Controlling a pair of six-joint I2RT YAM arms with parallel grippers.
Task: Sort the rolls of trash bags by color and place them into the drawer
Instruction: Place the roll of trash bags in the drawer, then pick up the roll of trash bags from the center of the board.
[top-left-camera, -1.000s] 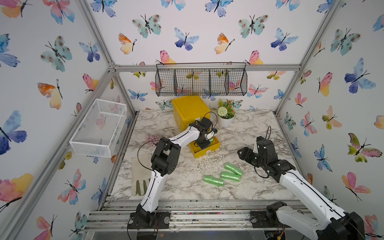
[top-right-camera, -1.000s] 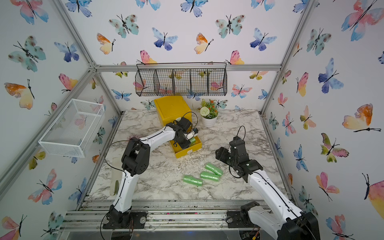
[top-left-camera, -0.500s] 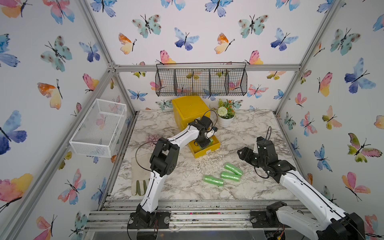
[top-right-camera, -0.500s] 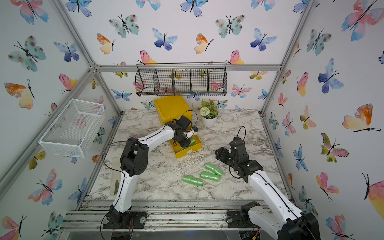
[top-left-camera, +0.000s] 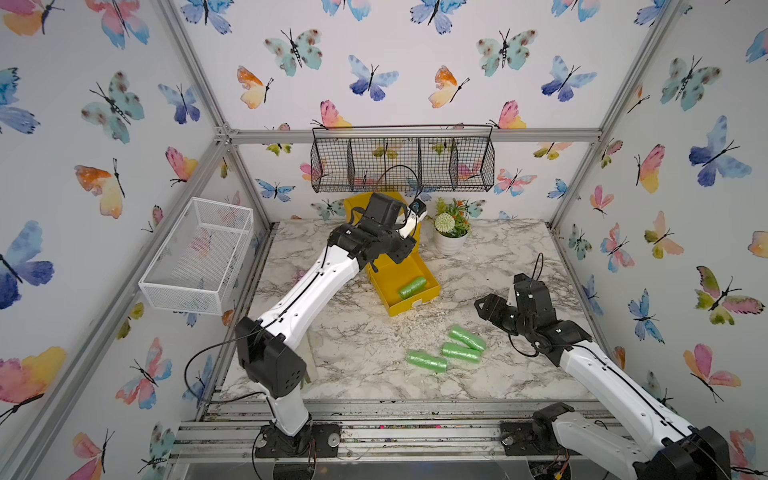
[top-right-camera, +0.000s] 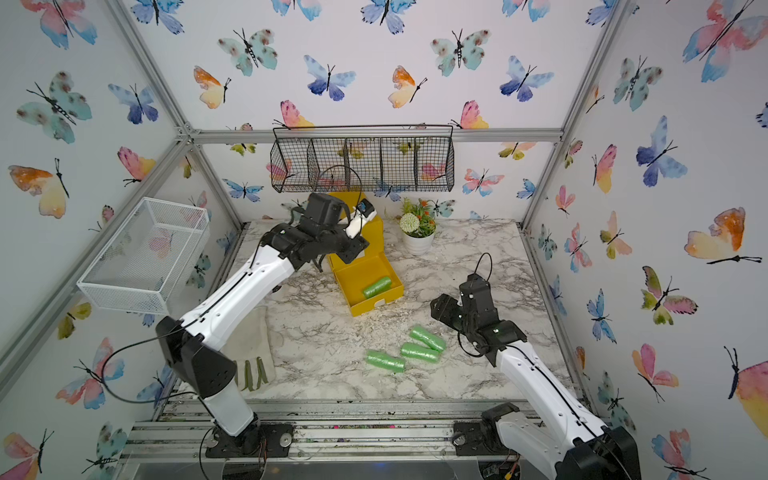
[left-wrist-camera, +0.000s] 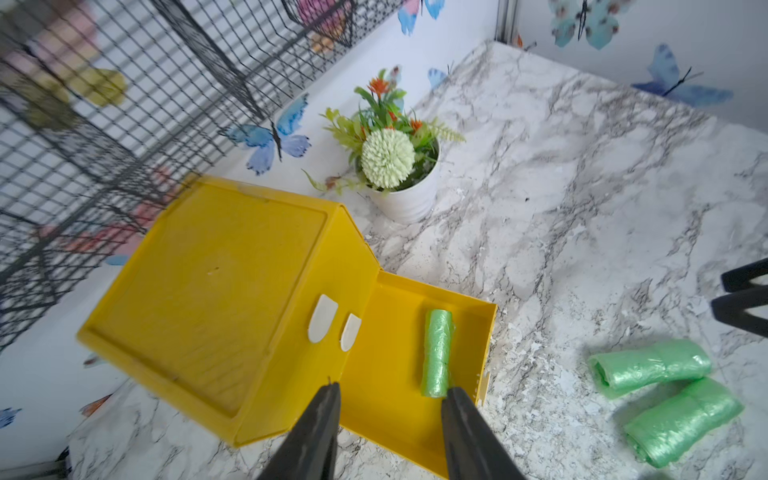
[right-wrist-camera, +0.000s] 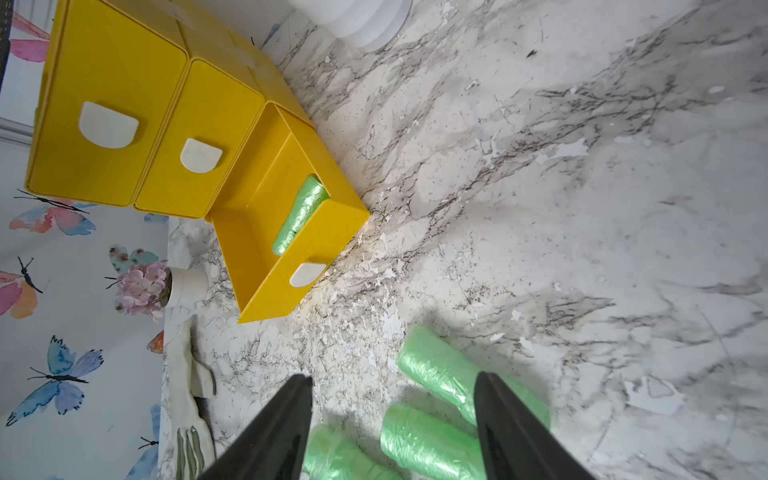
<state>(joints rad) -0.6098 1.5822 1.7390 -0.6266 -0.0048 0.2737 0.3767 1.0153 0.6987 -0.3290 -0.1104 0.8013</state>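
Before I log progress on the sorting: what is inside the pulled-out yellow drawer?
One green roll lies in the open drawer, nothing else. The two upper drawers are shut, so their contents are hidden.

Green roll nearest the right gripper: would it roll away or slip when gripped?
Likely to roll if nudged: the green roll is a cylinder on its side on the smooth table. Probably slippery and squashy: its plastic looks glossy and crinkled.
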